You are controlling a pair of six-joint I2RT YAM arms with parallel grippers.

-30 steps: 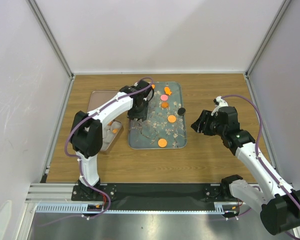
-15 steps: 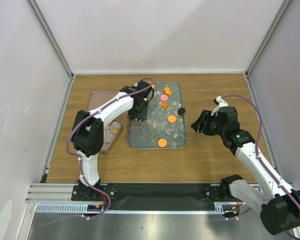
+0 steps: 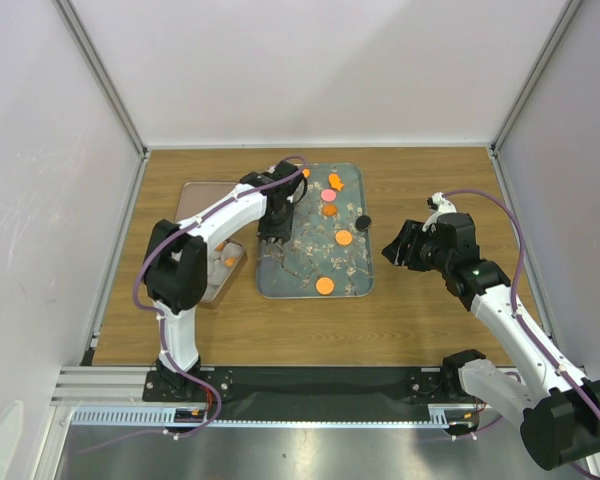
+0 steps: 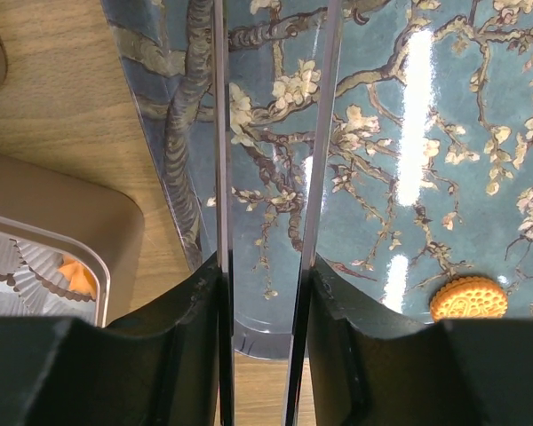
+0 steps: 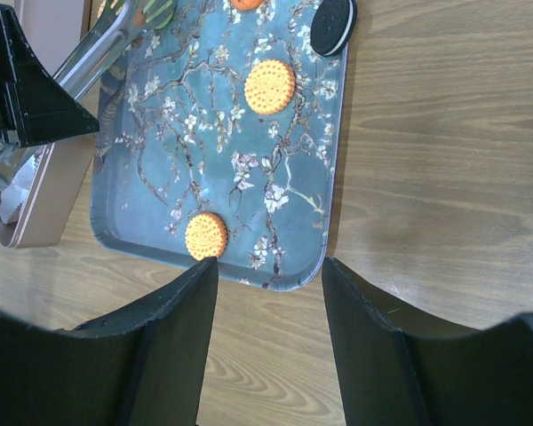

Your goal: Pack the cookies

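Top: left end effector (image 3: 278, 222) is over the far-left part of the blue floral rectangular tray (image 3: 292, 278). Right end effector (image 3: 393, 250) hangs just right of the tray, above the wooden surface (image 3: 420, 170). Cookies (image 3: 325, 285) lie on the tray: orange discs, one pink, one black at the right rim.

Left wrist: end effector narrow, clamped on long metal tongs (image 4: 220, 133). Nearby orange disc is embossed, stamp unreadable. Square brown-rimmed metal tin (image 4: 62, 213) left of the tray holds an orange piece.

Right wrist: jaws wide, holding nothing.
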